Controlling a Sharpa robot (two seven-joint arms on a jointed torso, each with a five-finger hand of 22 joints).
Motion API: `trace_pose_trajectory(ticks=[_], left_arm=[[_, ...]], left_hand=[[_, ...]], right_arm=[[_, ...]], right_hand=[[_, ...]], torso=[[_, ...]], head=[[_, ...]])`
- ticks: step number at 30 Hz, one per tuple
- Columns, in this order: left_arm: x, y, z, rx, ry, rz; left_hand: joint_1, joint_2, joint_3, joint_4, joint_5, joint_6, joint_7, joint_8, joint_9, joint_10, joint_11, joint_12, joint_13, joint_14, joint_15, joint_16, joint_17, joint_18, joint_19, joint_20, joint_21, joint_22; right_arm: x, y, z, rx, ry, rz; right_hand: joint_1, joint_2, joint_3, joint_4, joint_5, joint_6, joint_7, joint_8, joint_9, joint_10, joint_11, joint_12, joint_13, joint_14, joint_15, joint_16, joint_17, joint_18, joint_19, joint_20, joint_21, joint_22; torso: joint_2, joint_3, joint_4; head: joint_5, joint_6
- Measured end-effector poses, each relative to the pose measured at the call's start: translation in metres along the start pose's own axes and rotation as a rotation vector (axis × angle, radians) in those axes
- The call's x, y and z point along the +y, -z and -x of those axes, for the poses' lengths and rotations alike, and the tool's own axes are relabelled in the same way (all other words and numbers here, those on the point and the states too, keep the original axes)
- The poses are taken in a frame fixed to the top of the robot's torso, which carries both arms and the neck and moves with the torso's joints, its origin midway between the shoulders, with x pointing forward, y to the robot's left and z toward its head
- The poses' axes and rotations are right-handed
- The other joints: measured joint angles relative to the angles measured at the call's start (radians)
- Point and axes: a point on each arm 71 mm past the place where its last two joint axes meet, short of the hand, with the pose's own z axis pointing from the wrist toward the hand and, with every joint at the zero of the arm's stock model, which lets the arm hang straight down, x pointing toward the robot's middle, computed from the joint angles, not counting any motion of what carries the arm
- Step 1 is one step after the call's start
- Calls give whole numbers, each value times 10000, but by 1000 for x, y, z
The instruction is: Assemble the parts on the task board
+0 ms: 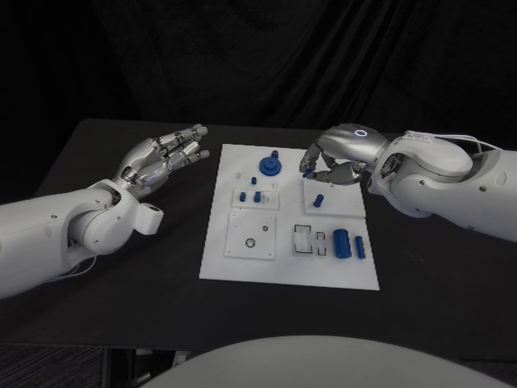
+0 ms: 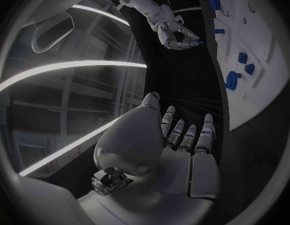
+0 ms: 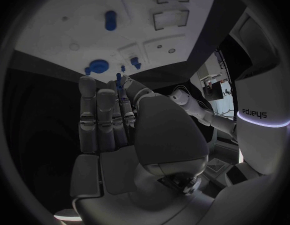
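Observation:
The white task board lies in the middle of the black table. On it stand a round blue part with a knob, two small blue pegs, another peg and two blue cylinders lying side by side. My right hand hovers over the board's far right section and pinches a small blue part at its fingertips; that part also shows in the right wrist view. My left hand hangs left of the board with fingers spread, holding nothing.
Near the board's front, a square plate with a ring hole and small rectangular slots sit in the surface. Bare black table surrounds the board. The left wrist view shows the board's edge beside my left hand.

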Motion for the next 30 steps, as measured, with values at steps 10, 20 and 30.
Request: trace_pose_trajectory(ticks=[10,20,30], left_arm=[[2,1,-1,-3,29,46],[4,-1,-4,68,73,42],[5,-2,-6,132,121,53]], left_hand=[[0,0,0,0,36,-37,36,0,-1,0,0,0,-1,0,0,0,0,1,0,0,0,-64],[0,0,28,-28,35,-37,107,0,-2,0,0,-1,-2,0,0,0,-1,0,0,0,0,-88],[21,21,28,-27,35,-37,107,0,-3,-1,0,-1,-2,-11,-11,0,-1,1,-1,0,-1,-109]], right_arm=[[55,-16,-35,1049,-488,1150],[68,-30,-63,1703,374,1439],[74,-34,-74,1928,927,1549]], right_hand=[[-2,-2,-41,-40,-3,0,0,-125,-87,142,-67,-163,-100,793,-73,1167,1218,0,664,-50,1246,-1],[-3,-2,-42,-39,-7,0,0,-216,-153,159,-84,-241,-160,1233,-87,2171,2233,-169,1215,-71,2639,-3],[-58,-54,-70,-66,-8,1,0,-271,-191,229,-153,-336,-197,1340,-89,2395,2473,-325,1359,-71,3022,-3]], torso=[[12,-28,16],[11,-13,23],[16,10,29]], head=[[285,-1],[363,-1],[440,3]])
